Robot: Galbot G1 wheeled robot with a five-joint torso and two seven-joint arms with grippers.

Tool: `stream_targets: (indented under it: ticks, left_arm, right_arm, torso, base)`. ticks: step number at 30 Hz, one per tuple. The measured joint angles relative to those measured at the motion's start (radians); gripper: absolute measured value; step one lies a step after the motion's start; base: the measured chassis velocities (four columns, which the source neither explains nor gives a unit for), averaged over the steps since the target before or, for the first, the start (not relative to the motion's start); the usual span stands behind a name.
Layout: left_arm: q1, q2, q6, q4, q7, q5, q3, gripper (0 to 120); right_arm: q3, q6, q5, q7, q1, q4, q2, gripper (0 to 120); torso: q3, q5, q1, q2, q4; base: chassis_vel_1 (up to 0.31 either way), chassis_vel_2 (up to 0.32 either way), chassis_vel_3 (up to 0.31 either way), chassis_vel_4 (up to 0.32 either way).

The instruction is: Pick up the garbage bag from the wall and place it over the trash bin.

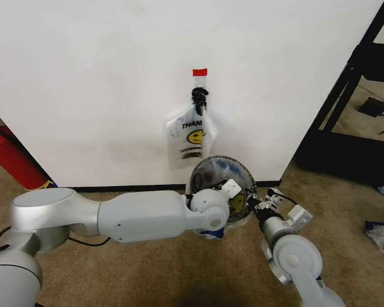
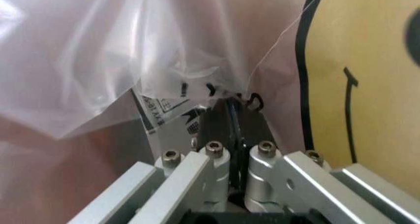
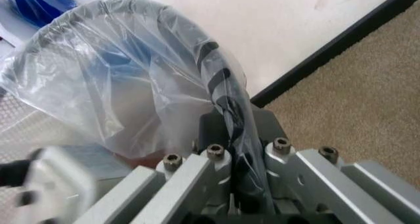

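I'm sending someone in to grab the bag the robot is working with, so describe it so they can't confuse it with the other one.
Start at the white wall and look down to the trash bin by the baseboard. The garbage bag is stretched over the bin's rim, pinched by the left gripper and right gripper. Unlike the flat "THANK YOU" bag hanging from the hook, it shows blue.

Garbage bag [image 3: 125, 81]: thin translucent plastic, glossy, crinkled, over trash bin [image 1: 240, 171] of black wire mesh. Left gripper [image 2: 235, 116]: brushed matt aluminium, steel screw heads, pinching film. Right gripper [image 3: 237, 135]: same bare metal, film clamped between fingers. Arm shells: smooth satin silver-grey plastic. Wall [image 1: 102, 83]: matt white paint; baseboard glossy black. Floor [image 1: 147, 268]: rough tan carpet. Second bag [image 1: 191, 135], 12 o'clock of bin: thin white plastic.
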Motion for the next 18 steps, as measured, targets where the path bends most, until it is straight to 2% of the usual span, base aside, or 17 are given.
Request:
stream_targets:
  ticks: [6,13,18]
  left_arm:
    - [0.016,-0.008,0.0,0.013,0.01,0.015,-0.019,0]
    - [-0.031,0.047,0.0,-0.043,0.003,0.017,-0.015,0]
    - [-0.039,0.056,0.0,-0.04,0.003,0.03,-0.005,0]
  right_arm:
    - [-0.001,0.0,-0.007,-0.007,-0.006,-0.001,0.001,0]
    - [-0.006,0.001,-0.021,-0.015,0.002,-0.024,0.0,0]
    - [-0.011,0.001,-0.022,-0.016,0.008,-0.026,0.001,0]
  torso:
    - [0.0,-0.0003,0.0,0.0,0.0]
    - [0.0,-0.0002,0.0,0.0,0.0002]
    - [0.0,-0.0003,0.0,0.0,0.0002]
  base:
    - [0.0,0.0,0.0,0.0]
    - [0.0,0.0,0.0,0.0]
    - [0.0,0.0,0.0,0.0]
